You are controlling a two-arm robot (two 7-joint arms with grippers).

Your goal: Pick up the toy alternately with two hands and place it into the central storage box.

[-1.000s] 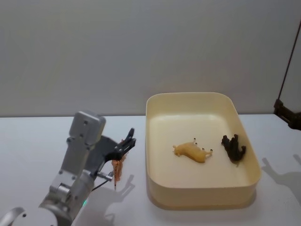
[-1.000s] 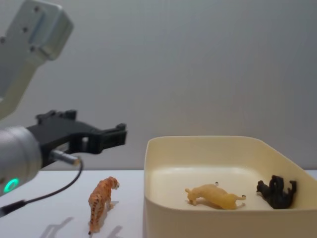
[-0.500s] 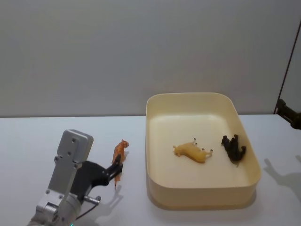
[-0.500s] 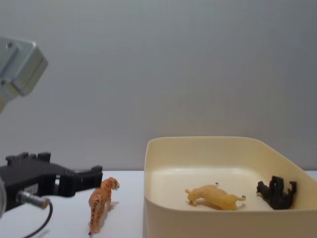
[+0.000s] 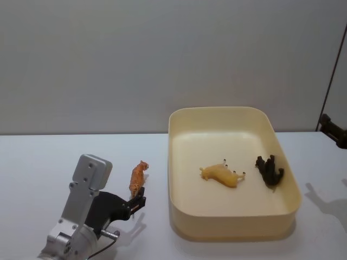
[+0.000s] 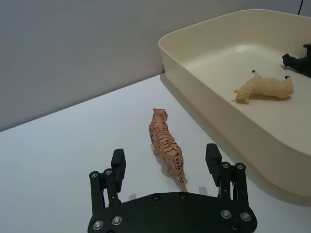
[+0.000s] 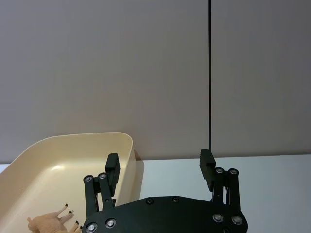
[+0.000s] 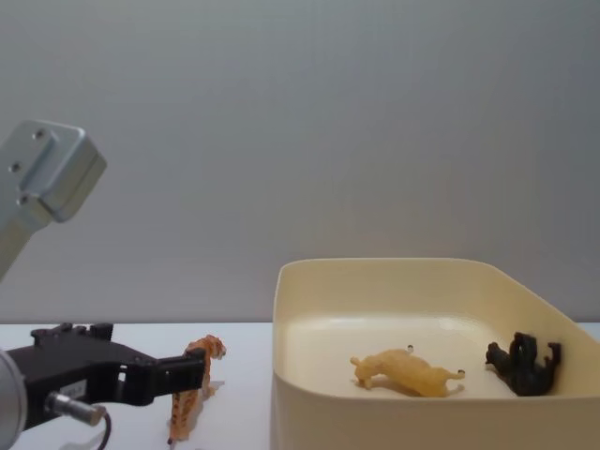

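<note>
White tabletop (image 5: 32, 162) before a plain grey wall: a striped toy tiger (image 6: 164, 143) stood upright just left of the cream-yellow storage box (image 5: 179, 216), near its left wall but not touching it, its head pointed away from the left gripper (image 6: 165, 155). The gripper's black fingers (image 6: 118, 160) were spread wide, one on each side of the tiger's hindquarters and tail, with a gap between each finger and the toy. The left arm (image 5: 81, 211) reached in low over the table from the near left of the box, its silver-grey link angled upward behind the wrist. Inside the box, a pale yellow animal figure (image 5: 221, 175) lay on its side near the middle, and a black animal figure (image 5: 269, 170) lay by the right wall. The right gripper (image 7: 160, 160) was held above the table to the right of the box, fingers apart and holding nothing.
</note>
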